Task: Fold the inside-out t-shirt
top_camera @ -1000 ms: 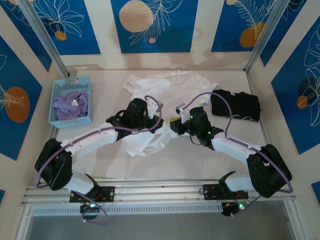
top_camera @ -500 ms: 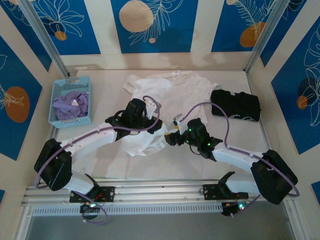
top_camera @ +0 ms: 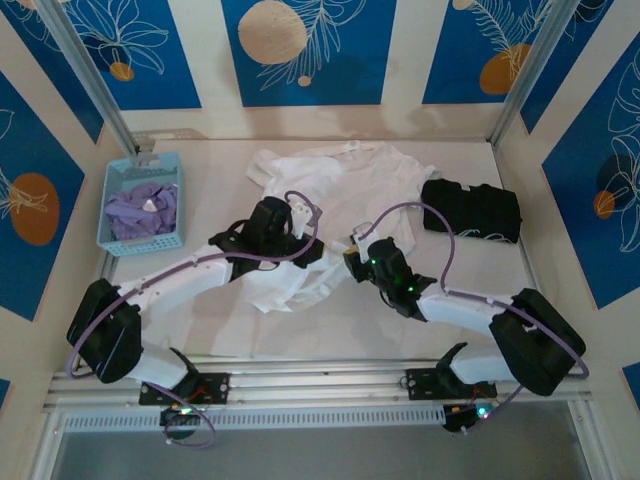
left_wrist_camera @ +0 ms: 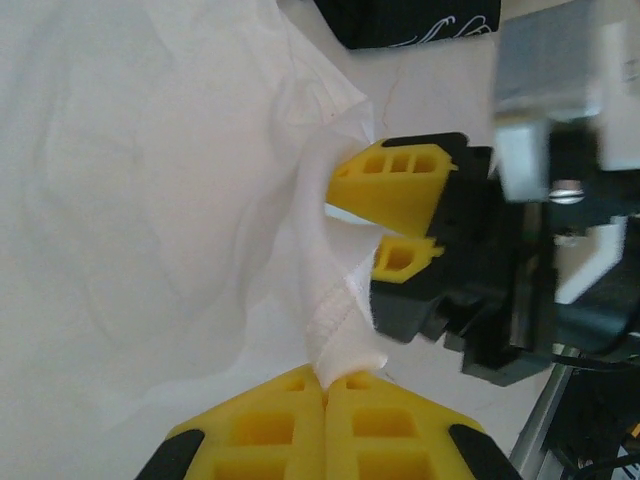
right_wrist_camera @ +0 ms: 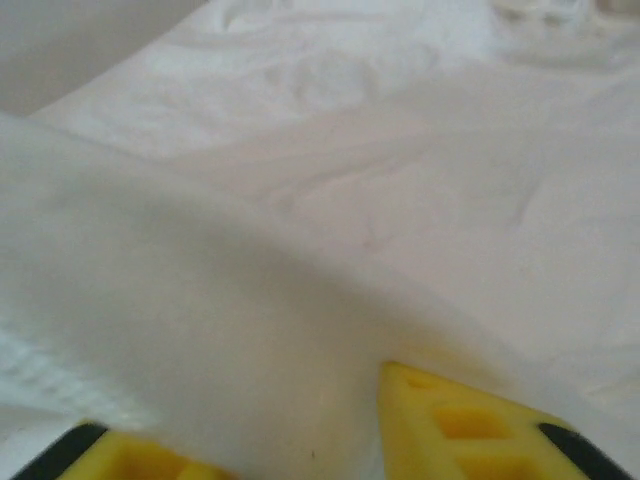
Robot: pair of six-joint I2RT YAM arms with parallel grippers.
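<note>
Found left gripper (left_wrist_camera: 325,375) clenched on a hem fold of the inside-out t-shirt (top_camera: 350,180), mid-bench (top_camera: 350,330). Found right gripper (left_wrist_camera: 378,235) nose to nose with it, cloth lying between narrowly parted fingers; cannot tell whether pinched or loose. Noted shirt's long axis running 12 to 6, collar toward 12, lower end bunched at the grippers. Logged black garment (top_camera: 470,210) at 2 o'clock, blue basket (top_camera: 140,245) at 10. Against a second back: right gripper shifted slightly toward 5; left unmoved, shirt lying much as before.
</note>
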